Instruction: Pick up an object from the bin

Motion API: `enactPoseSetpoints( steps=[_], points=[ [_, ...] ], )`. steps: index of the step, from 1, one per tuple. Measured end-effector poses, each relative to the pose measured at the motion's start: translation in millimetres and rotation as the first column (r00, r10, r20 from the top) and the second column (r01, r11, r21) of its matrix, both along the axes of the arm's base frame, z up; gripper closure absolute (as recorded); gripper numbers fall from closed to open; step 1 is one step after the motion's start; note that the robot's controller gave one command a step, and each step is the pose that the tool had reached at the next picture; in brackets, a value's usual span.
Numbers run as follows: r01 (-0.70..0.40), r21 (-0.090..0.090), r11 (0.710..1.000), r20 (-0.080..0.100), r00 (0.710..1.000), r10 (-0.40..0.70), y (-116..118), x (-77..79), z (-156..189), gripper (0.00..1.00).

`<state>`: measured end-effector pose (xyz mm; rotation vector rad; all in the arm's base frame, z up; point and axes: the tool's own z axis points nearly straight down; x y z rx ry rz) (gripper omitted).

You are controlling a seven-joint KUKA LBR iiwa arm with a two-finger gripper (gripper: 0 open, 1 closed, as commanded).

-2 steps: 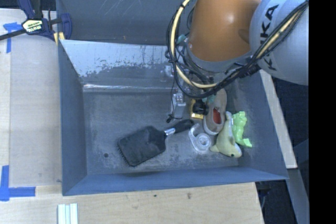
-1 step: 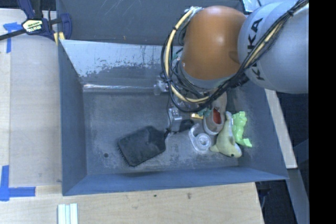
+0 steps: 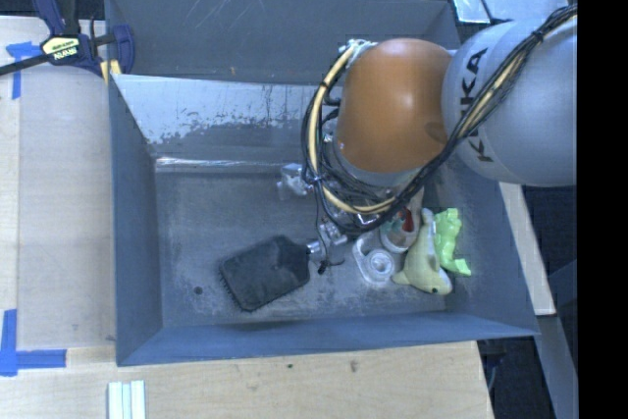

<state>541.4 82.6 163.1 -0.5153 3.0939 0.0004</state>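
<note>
- The gripper [image 3: 328, 248] sits low in the grey bin [image 3: 137, 211], beneath the arm's orange cover [image 3: 392, 103] — wide or narrow, I cannot tell.
- A dark grey flat pad [image 3: 263, 272] lies just left of it, on the floor towards the front.
- Right of it — a clear plastic piece [image 3: 373, 262], a pale yellow toy [image 3: 427, 268] and a bright green one [image 3: 449, 238], heaped together.

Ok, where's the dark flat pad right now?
In the camera view the dark flat pad lies low and centre-left on the bin floor, left of the clear plastic piece and the pale yellow toy.
</note>
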Motion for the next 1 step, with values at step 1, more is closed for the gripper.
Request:
enactPoseSetpoints(
  steps=[1],
  points=[
    [-0.119, -0.001, 0.993, 0.001, 0.993, 0.119, 6.1, -0.5, -24.0, 0.00]
  ],
)
